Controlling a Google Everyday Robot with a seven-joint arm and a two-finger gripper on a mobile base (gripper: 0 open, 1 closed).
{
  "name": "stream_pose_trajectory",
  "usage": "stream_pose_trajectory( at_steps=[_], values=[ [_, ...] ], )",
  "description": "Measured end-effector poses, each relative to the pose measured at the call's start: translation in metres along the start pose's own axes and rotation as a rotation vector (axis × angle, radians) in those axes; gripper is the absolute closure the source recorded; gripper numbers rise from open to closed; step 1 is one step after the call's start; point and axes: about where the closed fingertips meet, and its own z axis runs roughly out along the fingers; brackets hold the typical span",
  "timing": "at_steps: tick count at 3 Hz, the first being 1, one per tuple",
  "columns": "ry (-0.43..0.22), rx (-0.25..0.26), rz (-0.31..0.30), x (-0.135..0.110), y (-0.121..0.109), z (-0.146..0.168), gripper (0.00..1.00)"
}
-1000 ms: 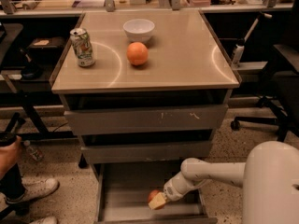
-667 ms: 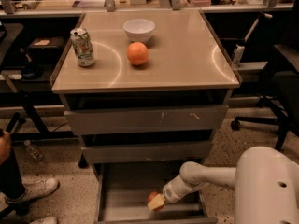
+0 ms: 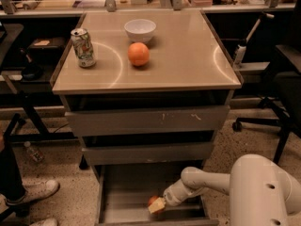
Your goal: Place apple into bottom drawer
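Note:
The bottom drawer (image 3: 123,192) of the grey cabinet is pulled open, and its grey inside shows. The small red apple (image 3: 153,201) sits low inside it near the front, at the tip of my gripper (image 3: 157,205). My white arm reaches in from the lower right, with the gripper down inside the drawer and against the apple. The pale fingertips (image 3: 158,205) partly cover the apple's front.
On the cabinet top stand a drink can (image 3: 83,47), an orange (image 3: 138,54) and a white bowl (image 3: 140,30). The two upper drawers (image 3: 146,121) are slightly open. A person's shoes (image 3: 33,193) are at the left and an office chair (image 3: 282,102) at the right.
My arm's base has shifted left and my gripper with the apple has edged slightly left inside the drawer. The person's hand at the left has moved out of view.

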Motion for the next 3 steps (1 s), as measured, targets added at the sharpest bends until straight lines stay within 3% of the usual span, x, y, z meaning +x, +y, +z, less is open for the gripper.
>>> stream_pose_trajectory(
  at_steps=[1,3],
  values=[
    [-0.018,-0.007,0.005,-0.006,-0.007,0.017,1.0],
    [-0.076,0.026,0.031,-0.023,-0.032,0.04,1.0]
  ],
)
